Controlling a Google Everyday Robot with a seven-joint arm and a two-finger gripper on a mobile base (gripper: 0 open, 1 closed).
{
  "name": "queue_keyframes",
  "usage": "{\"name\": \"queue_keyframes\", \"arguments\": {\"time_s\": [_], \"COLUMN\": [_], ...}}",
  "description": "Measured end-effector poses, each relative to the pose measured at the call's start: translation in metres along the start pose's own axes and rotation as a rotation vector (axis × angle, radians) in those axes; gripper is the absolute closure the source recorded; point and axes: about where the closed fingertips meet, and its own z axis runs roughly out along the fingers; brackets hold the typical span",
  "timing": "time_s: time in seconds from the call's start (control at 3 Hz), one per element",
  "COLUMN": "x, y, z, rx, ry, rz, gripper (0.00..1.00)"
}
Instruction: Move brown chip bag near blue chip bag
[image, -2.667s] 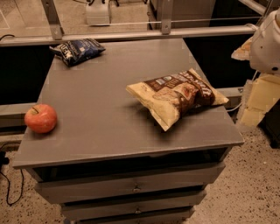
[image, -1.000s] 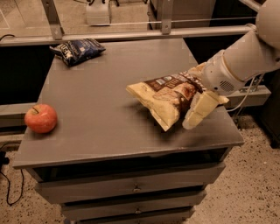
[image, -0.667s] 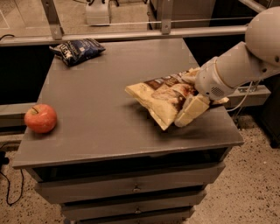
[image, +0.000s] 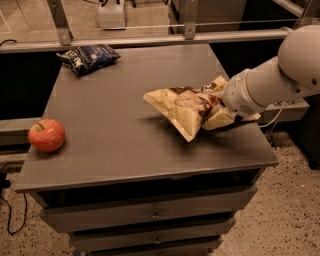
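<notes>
Single camera view of a grey worktop fitted with a stack of drawers below its front edge. The brown chip bag lies right of centre, near the right edge: a pale tan bag with a dark brown band, crumpled, its left corner tilted up with a shadow on the surface beneath it, and its lower corner pointing toward the front edge. The pincer is at the bag's right end, closing on the bunched foil there; one cream finger shows under the bag, while the other is hidden behind it. The white robot arm reaches in from the right side and ends in a rounded wrist housing just beside the bag. The blue chip bag, dark navy with white lettering, lies flat at the far left corner of the worktop, well apart from the brown chip bag, with bare grey surface between them. A red apple sits upright near the left edge, toward the front, apart from both bags. Behind the worktop runs a horizontal metal rail with upright posts. A speckled floor shows at lower right, and a dark cable hangs at lower left.
</notes>
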Motion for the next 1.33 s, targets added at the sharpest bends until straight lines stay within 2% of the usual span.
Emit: {"name": "queue_keyframes", "arguments": {"time_s": [0.33, 0.67, 1.0, 1.33], "x": [-0.007, -0.020, -0.034, -0.034], "y": [-0.007, -0.022, -0.041, -0.041], "z": [-0.017, -0.046, -0.101, -0.101], "rx": [0.064, 0.148, 0.253, 0.253], "ry": [-0.011, -0.016, -0.002, -0.002], "rz": [-0.045, -0.106, -0.175, -0.175], "gripper": [0.88, 1.00, 1.00, 1.00]}}
